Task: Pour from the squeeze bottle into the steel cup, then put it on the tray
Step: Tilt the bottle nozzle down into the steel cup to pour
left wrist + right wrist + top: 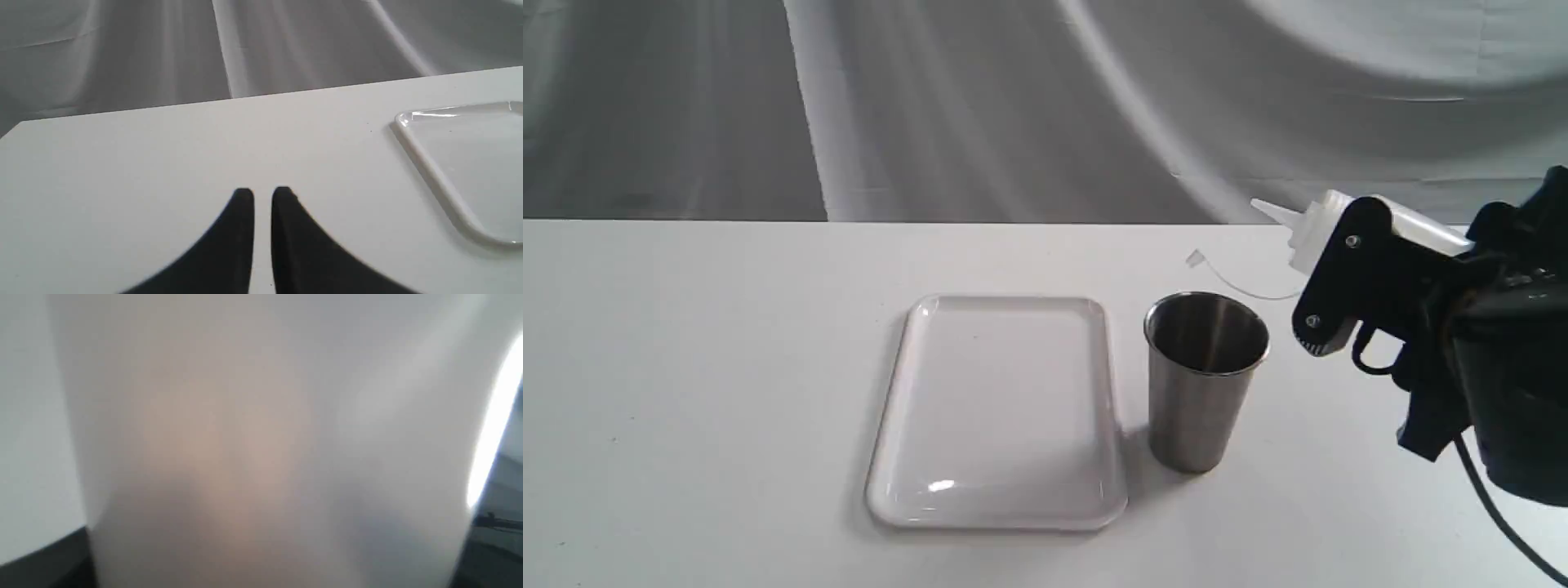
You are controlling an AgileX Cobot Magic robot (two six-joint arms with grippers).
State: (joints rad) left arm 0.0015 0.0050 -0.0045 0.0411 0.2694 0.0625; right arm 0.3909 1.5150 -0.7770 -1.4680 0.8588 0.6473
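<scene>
My right gripper [1339, 273] is shut on the squeeze bottle [1319, 227], a translucent whitish bottle held in the air and tipped nearly flat. Its pointed nozzle aims left, above and just right of the steel cup [1205, 380]. The cap strap [1232, 279] dangles behind the cup's rim. The cup stands upright beside the right edge of the white tray [1001, 412]. In the right wrist view the bottle [261, 449] fills the picture as a blur with a faint amber tint. My left gripper [263, 194] hovers well above bare table, fingers nearly together and holding nothing, left of the tray [433, 169].
A white table [686, 367] carries everything, with a grey draped cloth [1013, 106] behind its far edge. The right arm's black body [1503, 367] and its cable fill the exterior view's right side.
</scene>
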